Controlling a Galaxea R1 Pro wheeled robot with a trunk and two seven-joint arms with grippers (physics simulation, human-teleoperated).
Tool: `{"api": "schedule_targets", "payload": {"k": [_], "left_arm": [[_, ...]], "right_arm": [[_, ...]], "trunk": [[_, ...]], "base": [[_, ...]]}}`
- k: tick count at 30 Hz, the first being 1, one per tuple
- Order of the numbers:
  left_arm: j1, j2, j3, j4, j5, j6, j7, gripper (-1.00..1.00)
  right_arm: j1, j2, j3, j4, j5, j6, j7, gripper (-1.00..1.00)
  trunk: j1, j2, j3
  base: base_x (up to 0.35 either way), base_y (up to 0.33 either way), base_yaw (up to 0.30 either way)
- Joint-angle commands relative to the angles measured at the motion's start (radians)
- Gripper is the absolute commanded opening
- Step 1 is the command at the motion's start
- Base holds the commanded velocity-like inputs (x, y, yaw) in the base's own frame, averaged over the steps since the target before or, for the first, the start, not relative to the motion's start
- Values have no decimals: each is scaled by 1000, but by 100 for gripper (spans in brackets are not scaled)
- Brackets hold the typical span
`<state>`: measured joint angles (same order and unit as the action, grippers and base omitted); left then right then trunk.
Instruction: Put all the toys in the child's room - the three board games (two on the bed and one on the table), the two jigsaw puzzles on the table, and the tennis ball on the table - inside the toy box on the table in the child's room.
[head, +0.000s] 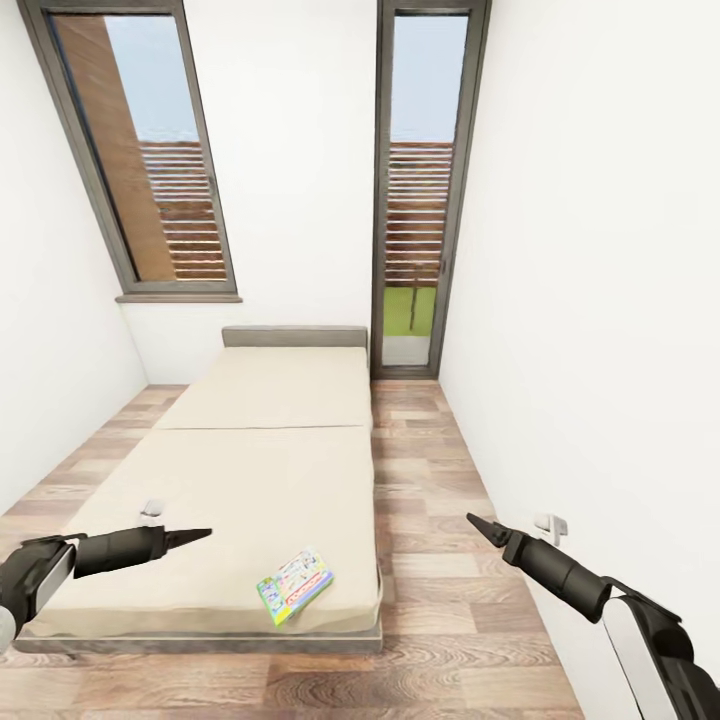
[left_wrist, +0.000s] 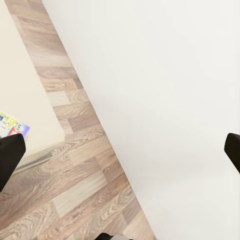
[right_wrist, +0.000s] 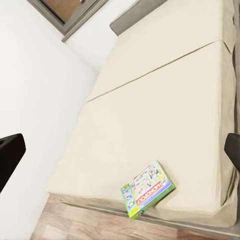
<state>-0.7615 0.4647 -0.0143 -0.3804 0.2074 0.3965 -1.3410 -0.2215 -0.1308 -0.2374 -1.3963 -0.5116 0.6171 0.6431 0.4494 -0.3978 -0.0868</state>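
Observation:
A green-edged board game (head: 295, 585) with red Monopoly lettering lies flat on the bed (head: 260, 470), near its front right corner. The right wrist view looks down on the same board game (right_wrist: 147, 190) on the beige mattress (right_wrist: 160, 110). One corner of the board game (left_wrist: 12, 125) peeks in beside a left fingertip (left_wrist: 10, 155). My left gripper (head: 200, 535) hovers open over the bed's front left part, left of the game. My right gripper (head: 478, 525) is open above the floor to the right of the bed. The table, toy box, jigsaw puzzles and tennis ball are out of view.
A strip of wood plank floor (head: 440, 560) runs between the bed and the right white wall (head: 600, 350). Two tall dark-framed windows (head: 420, 190) stand behind the grey headboard (head: 295, 336).

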Motion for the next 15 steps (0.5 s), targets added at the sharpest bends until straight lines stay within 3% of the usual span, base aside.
{"api": "schedule_targets", "payload": {"k": [1, 4, 9, 15], "left_arm": [[-1, -1, -1, 1, 5, 12, -1, 100], [-1, -12, 0, 5, 9, 18, 3, 100], [-1, -62, 14, 14, 11, 75, 13, 100], [-1, -66, 61, 30, 12, 165, 74, 100]], "right_arm": [[-1, 1, 0, 0, -5, 7, 1, 100], [-2, 14, 5, -1, -4, 7, 1, 100], [-2, 44, 15, -9, -4, 8, 7, 100], [-2, 67, 68, -19, -4, 8, 3, 100]], "trunk": [[1, -2, -2], [1, -2, -2], [1, -2, -2], [1, -2, -2]], "base": [[-3, -26, 0], [-1, -14, 0], [0, -4, 0], [0, 0, 0]]}}
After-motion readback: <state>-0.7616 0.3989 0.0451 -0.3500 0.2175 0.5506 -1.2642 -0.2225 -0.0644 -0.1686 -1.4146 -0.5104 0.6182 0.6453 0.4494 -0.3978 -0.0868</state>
